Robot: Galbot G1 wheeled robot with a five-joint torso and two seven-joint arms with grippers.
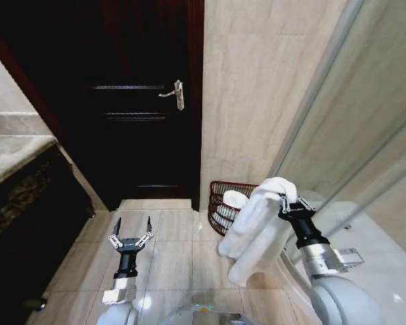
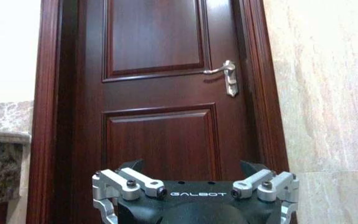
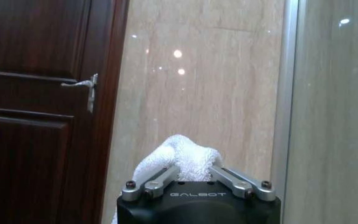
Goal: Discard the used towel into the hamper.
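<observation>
Bathroom: "GALBOT" tool point(image 3: 188, 179) grips towel point(image 1: 257, 227).

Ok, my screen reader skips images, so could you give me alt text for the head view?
The right gripper holds a white towel beside the hamper, which holds white cloth. The open left gripper hovers over floor tiles before a dark door.

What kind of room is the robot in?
Most likely a bathroom. There's a marble counter, shiny tiled walls and a glass panel like a shower's. The right hand holds a white towel by a hamper beside a dark wooden door.
</observation>
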